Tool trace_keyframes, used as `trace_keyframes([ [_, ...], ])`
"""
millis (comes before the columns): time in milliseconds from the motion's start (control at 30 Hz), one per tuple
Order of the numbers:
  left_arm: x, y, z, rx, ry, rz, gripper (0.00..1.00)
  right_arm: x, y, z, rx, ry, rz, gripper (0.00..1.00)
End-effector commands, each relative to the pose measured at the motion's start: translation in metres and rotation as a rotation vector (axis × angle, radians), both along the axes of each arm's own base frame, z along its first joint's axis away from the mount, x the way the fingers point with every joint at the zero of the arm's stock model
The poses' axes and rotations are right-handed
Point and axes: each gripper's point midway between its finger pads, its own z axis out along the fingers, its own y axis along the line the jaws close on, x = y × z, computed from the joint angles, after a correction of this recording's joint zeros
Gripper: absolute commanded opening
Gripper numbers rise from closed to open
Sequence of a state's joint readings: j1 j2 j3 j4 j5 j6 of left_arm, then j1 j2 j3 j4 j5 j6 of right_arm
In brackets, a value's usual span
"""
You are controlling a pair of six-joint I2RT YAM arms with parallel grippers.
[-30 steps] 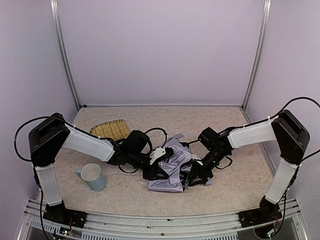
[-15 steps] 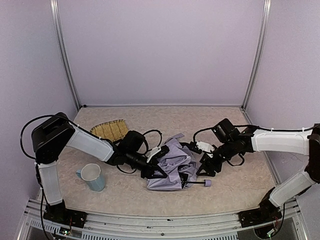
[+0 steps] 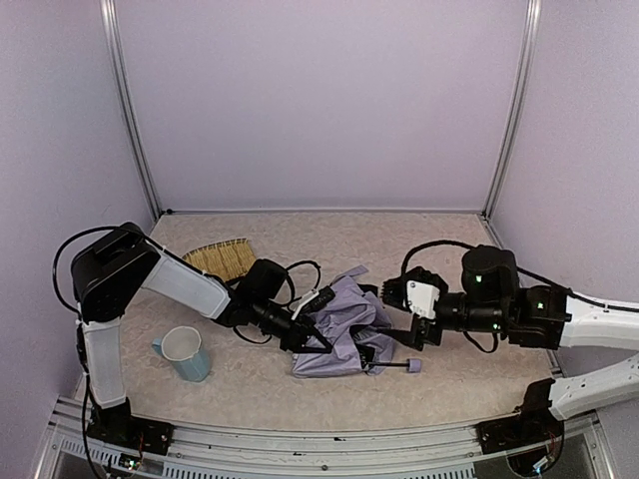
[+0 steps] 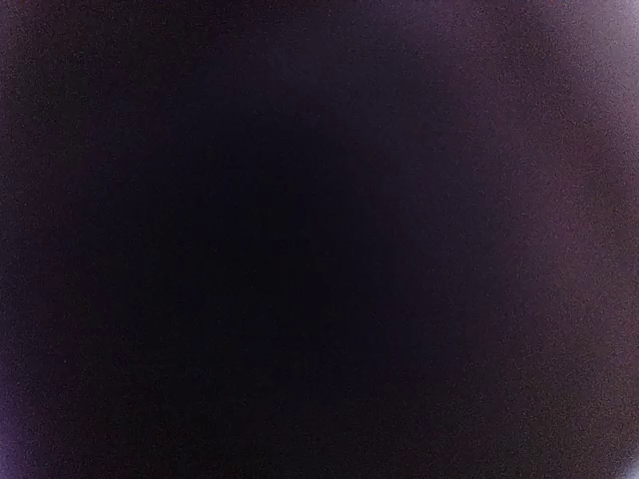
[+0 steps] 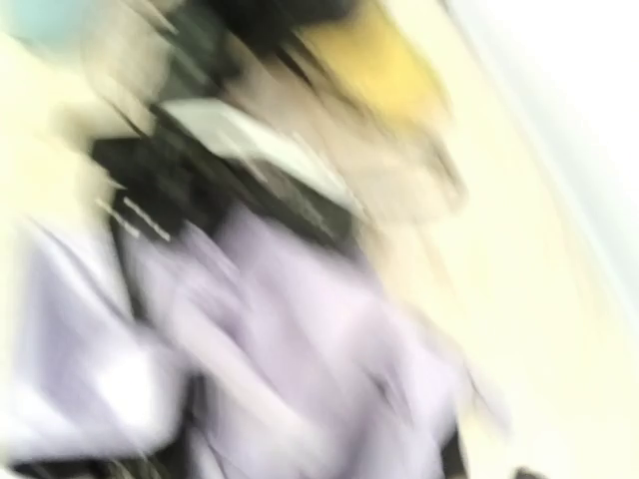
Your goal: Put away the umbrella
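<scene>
The crumpled lavender-white fabric folding umbrella (image 3: 344,327) lies lengthwise just left of the right pincer (image 3: 401,315), which looks spread and empty; the left pincer (image 3: 306,341), its grip impossible to tell, sits on top of the folds.

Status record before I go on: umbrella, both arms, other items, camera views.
umbrella: collapsed, a crumpled heap at centre, not yet put away
knob: lies at the heap's near right
left arm: reaches over the heap's left side; jaws nearly shut
right arm: raised, wrist at the heap's right side; jaws' state unclear
cup: upright, near left
basket: far left, beyond the left arm
left wrist view: dark, nothing readable
right wrist view: blurred; lavender fabric, black gripper parts, the basket and a bit of the cup
</scene>
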State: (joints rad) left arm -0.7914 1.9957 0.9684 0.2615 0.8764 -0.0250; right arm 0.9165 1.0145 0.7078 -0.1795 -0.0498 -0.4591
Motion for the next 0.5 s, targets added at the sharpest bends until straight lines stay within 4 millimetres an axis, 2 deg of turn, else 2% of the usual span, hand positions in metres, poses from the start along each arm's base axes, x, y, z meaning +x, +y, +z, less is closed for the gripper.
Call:
trace_keyframes([
  [0,-0.009,0.028,-0.065,0.222,0.192,0.088,0.08,-0.049,0.056,-0.014,-0.008,-0.219,0.224,0.92],
  [33,-0.008,0.029,-0.067,0.227,0.204,0.092,0.08,-0.053,0.065,-0.03,-0.066,-0.235,0.234,0.99],
  [133,-0.009,0.032,-0.072,0.241,0.232,0.098,0.08,-0.042,0.081,-0.063,-0.191,-0.256,0.186,1.0],
  [233,-0.01,0.033,-0.074,0.249,0.241,0.094,0.07,-0.041,0.092,-0.085,-0.25,-0.297,0.244,1.0],
  [367,-0.012,0.033,-0.075,0.256,0.243,0.072,0.07,-0.006,0.091,-0.105,-0.298,-0.277,0.176,0.98],
  [467,-0.014,0.034,-0.076,0.264,0.241,0.055,0.06,0.015,0.083,-0.128,-0.347,-0.218,0.146,0.89],
])
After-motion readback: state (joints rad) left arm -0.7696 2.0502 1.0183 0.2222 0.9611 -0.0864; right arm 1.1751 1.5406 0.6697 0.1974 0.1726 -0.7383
